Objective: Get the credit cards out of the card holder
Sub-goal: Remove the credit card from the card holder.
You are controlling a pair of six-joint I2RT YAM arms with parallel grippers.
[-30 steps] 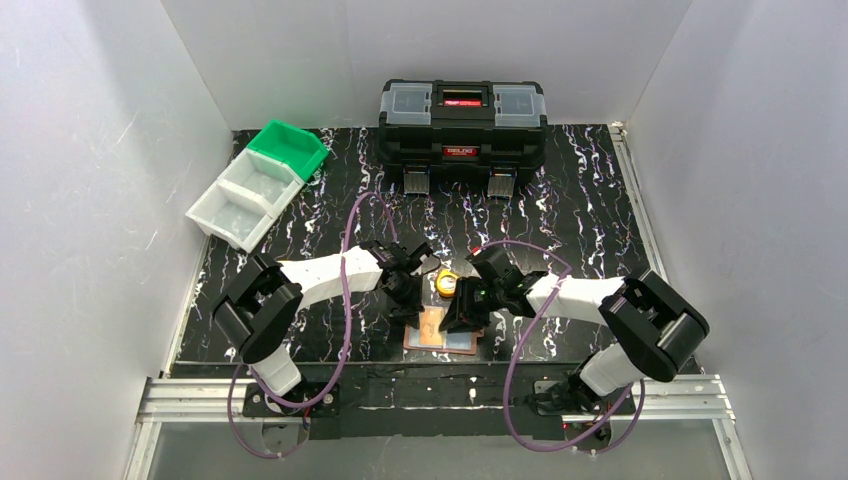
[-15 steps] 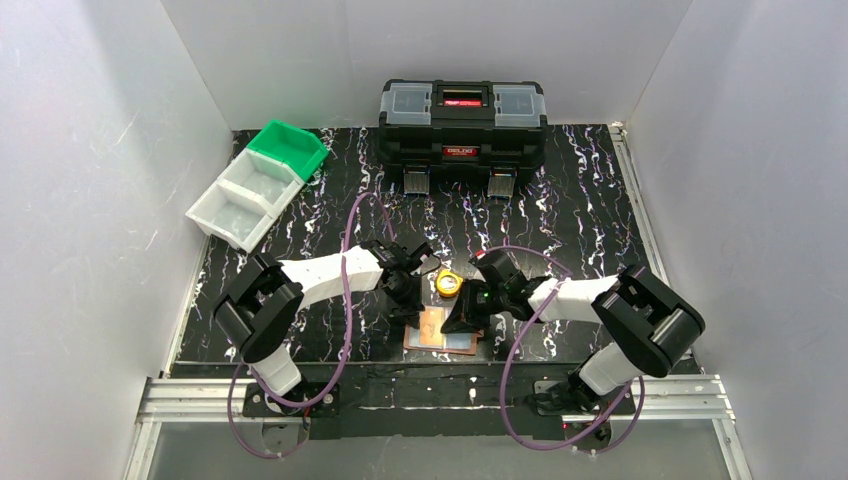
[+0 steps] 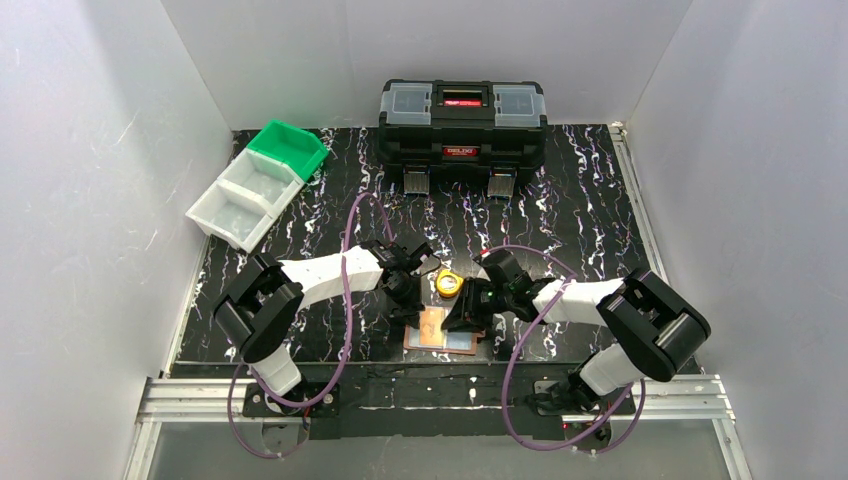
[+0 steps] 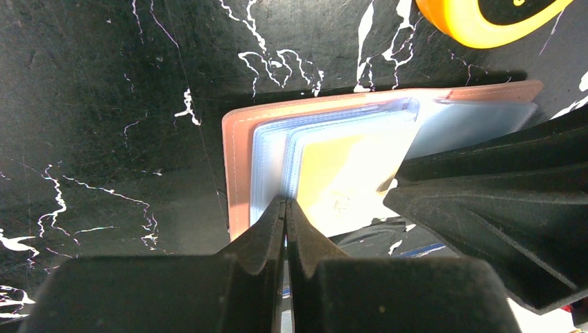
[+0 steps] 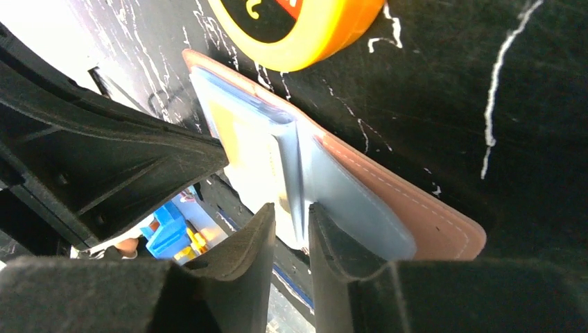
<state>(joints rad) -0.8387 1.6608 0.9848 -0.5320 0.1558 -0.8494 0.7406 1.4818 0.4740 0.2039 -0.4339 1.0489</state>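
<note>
One gold card [image 4: 333, 166] shows inside the clear sleeves [image 4: 272, 149] of the card holder [image 4: 238, 173], which lies open on the table [image 4: 104, 104] near its front edge, between the arms. The left end effector [image 4: 285, 208] is clenched, its tips together at the sleeves' edge. The right end effector [image 5: 291, 211] straddles one raised sleeve with its fingers slightly apart; I cannot tell whether it pinches. A yellow tape measure [image 5: 298, 35] sits just beyond the holder.

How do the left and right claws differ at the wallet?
The left claw is shut, tips at the wallet's sleeve edge; the right claw has a narrow gap around one sleeve. The left claw is on the wallet's left, the right claw on its right. Both hang low over the wallet.
</note>
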